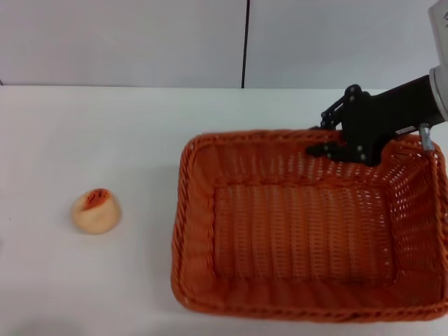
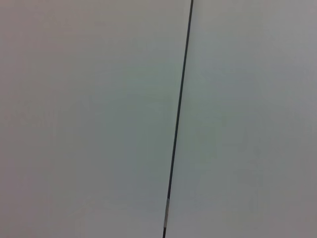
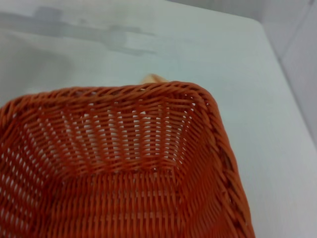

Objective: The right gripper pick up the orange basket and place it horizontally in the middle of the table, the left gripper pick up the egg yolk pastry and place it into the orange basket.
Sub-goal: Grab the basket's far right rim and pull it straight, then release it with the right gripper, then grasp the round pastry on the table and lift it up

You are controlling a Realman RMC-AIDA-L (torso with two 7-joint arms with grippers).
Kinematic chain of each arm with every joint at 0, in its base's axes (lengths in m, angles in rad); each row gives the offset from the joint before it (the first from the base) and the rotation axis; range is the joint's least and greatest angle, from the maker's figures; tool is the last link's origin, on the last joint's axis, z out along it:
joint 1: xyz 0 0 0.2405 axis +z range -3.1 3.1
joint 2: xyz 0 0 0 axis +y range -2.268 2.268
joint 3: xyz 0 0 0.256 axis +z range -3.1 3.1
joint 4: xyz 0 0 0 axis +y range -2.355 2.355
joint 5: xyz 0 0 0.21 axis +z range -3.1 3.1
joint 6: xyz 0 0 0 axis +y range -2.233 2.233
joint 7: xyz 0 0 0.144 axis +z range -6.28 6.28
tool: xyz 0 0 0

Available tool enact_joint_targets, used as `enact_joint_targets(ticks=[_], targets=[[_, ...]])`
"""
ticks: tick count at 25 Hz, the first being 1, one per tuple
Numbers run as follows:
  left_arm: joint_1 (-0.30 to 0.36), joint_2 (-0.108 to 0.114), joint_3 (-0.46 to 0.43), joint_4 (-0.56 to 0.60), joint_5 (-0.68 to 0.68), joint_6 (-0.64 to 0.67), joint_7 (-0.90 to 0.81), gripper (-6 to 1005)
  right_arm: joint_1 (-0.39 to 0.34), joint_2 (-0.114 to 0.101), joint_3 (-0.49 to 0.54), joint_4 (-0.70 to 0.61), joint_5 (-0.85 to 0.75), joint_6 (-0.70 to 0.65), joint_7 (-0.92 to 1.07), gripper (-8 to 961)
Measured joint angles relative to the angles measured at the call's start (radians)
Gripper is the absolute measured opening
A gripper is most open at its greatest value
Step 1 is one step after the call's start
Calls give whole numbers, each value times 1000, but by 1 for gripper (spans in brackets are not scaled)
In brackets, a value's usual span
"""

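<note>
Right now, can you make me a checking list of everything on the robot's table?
Surface: white table, nothing spilled.
Basket: orange basket on the robot's right side of the table, upright, nothing inside it.
Pastry: pastry on the table to the left of the basket, well apart from it; orange-red patch on top.
Clutter: nothing seen.
Right gripper: right gripper at the basket's far rim, one finger inside the rim and one outside.
Left gripper: not in view; its wrist camera sees only wall.
Cables: nothing seen.
Surroundings: pale wall with a dark vertical seam.
</note>
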Motion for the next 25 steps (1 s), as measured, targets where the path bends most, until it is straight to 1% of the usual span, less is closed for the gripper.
enact_joint_targets(ticks=[2,3,4,9,13,15,18,19,20,21,23,24,25], targets=[[0,0,1,0,0,2,0,799,-19,13,-12,-27,0,32,-6,182],[1,0,1,-1,0,3,0,799,-25,16,-16,-36,3,40,-7,185],[1,0,1,-1,1,3,0,799,-32,17,-20,-46,15,46,-7,188],[4,0,1,-1,1,3,0,799,-58,17,-28,-65,67,54,-28,358],[0,1,1,-1,1,3,0,799,-75,18,-22,-82,91,59,-31,395],[0,1,1,-1,1,3,0,799,-101,18,-16,-109,150,45,-20,414],[-5,7,16,12,2,3,-6,799,-172,17,-15,-169,308,6,-8,423],[-6,9,28,18,2,3,-10,798,-229,17,-15,-201,418,-11,9,424],[-6,9,28,18,2,3,-10,798,-229,17,-15,-201,418,-11,9,424],[-6,9,28,18,2,3,-10,798,-261,17,-14,-211,479,-14,22,424],[-22,11,78,83,3,14,-56,798,-325,18,-15,-215,594,-22,38,424],[-33,11,109,123,3,21,-82,798,-391,19,-17,-201,709,-31,43,424],[-33,11,109,123,3,21,-82,798,-391,19,-17,-201,709,-31,43,424]])
